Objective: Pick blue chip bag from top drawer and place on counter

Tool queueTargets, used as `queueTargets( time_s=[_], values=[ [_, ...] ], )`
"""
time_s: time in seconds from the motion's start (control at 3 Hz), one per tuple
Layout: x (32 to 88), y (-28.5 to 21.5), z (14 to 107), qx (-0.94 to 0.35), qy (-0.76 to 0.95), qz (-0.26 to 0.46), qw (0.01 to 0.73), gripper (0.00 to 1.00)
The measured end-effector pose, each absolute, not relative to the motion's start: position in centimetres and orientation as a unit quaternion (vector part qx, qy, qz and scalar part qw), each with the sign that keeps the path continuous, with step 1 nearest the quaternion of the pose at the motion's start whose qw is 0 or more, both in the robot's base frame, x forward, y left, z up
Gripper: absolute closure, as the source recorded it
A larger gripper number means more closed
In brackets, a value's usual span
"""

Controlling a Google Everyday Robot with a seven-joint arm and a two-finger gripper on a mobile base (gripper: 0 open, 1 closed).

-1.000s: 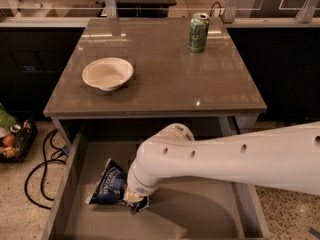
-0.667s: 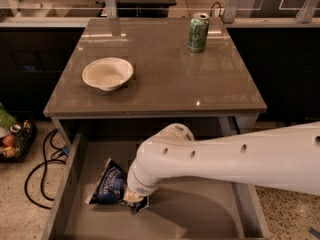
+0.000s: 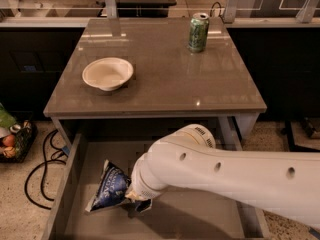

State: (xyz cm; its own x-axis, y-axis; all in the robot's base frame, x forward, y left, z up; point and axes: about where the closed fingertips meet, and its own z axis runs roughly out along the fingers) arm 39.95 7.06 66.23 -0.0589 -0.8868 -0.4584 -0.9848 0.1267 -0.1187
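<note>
The blue chip bag (image 3: 111, 187) is in the open top drawer (image 3: 70, 184), at its left side, tilted up on its lower left corner. My gripper (image 3: 134, 200) is down in the drawer at the bag's right edge and is shut on that edge. The white arm reaches in from the right and hides most of the gripper. The counter (image 3: 165, 79) is the glossy grey-brown tabletop right above the drawer.
A white bowl (image 3: 108, 73) sits on the counter's left side and a green soda can (image 3: 198, 32) stands at its back right. Black cables (image 3: 40, 169) and a basket (image 3: 12, 141) lie on the floor to the left. My arm covers the drawer's right half.
</note>
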Motion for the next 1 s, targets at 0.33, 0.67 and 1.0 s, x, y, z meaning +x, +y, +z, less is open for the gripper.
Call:
queueTargets(
  time_s=[0.33, 0.67, 1.0],
  values=[
    [39.2, 6.2, 70.0, -0.648, 0.712, 0.093, 0.253, 1.0],
    [38.6, 5.2, 73.2, -0.638, 0.713, 0.068, 0.284, 1.0],
    [38.8, 3.8, 76.3, -0.626, 0.712, 0.049, 0.315, 1.0]
  ],
)
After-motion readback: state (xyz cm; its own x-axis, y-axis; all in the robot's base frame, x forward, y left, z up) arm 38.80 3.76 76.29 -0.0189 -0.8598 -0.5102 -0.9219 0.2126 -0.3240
